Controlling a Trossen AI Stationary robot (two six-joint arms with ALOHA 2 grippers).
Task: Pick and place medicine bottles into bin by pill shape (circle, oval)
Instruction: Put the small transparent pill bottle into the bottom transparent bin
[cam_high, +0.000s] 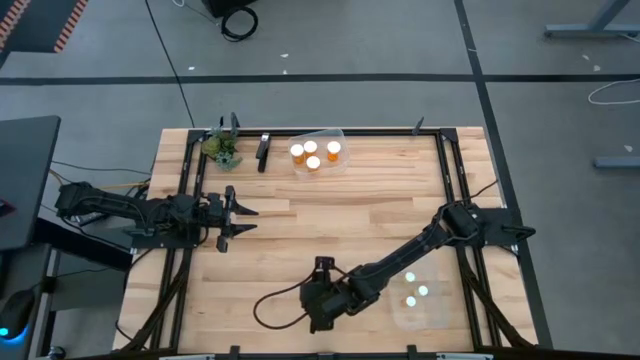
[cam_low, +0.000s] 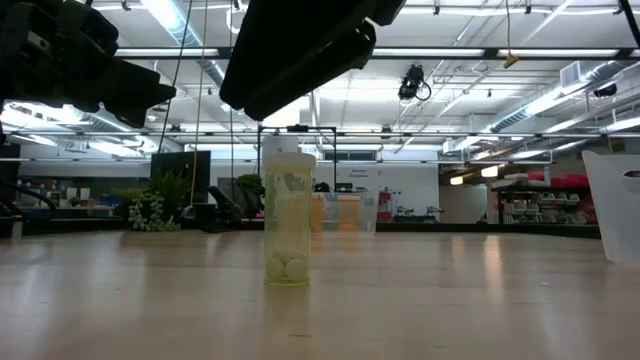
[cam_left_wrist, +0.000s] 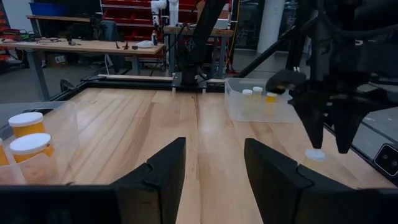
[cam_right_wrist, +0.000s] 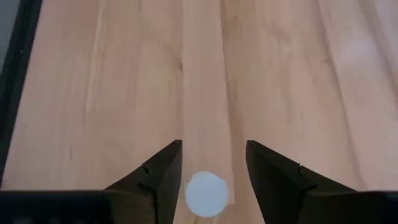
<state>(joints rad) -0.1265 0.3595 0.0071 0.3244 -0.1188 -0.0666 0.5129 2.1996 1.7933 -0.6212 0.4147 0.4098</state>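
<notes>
Pale bottle sitting right under the right gripper

Pale bottle stands upright on the wooden table, near its front edge, a few round pills visible at the bottom. The right arm stretches across from the table's right side and bends down, so the right gripper hangs straight above the white cap, fingers spread, gripping nothing. The left gripper waits at the left side, also spread wide and empty.

Four orange bottles sit in the far clear bin; three pale ones in the near-right bin (arm covers part of it). From overhead the arm hides the standing bottle. Workshop shelves and ceiling lights behind.
</notes>
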